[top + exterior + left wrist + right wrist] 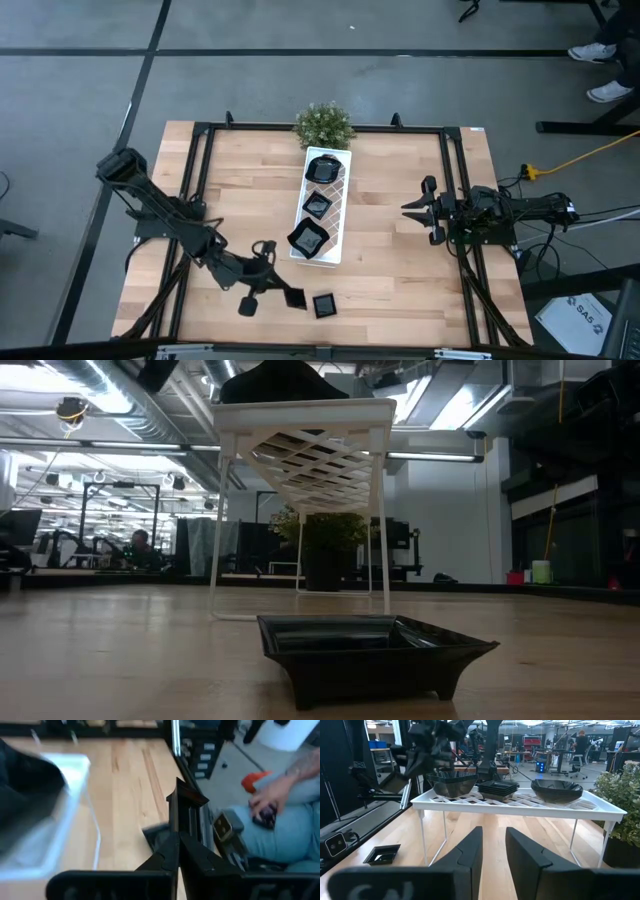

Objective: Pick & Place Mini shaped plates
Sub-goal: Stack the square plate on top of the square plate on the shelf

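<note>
Black mini shaped plates (323, 168): a stack rests on the white tray (341, 208) at frame centre; one (324, 305) remains on the tabletop (390, 270), lower centre. Left pincer (291, 297) is closed beside it; right pincer (415, 209) waits part-open, empty.

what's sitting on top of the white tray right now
Two black bowls and a stack of mini black plates sit on the white tray: a round bowl nearest the potted plant, a stack of small square plates mid-tray, and a larger square bowl at the near end. The lattice directly beneath each is covered.
</note>
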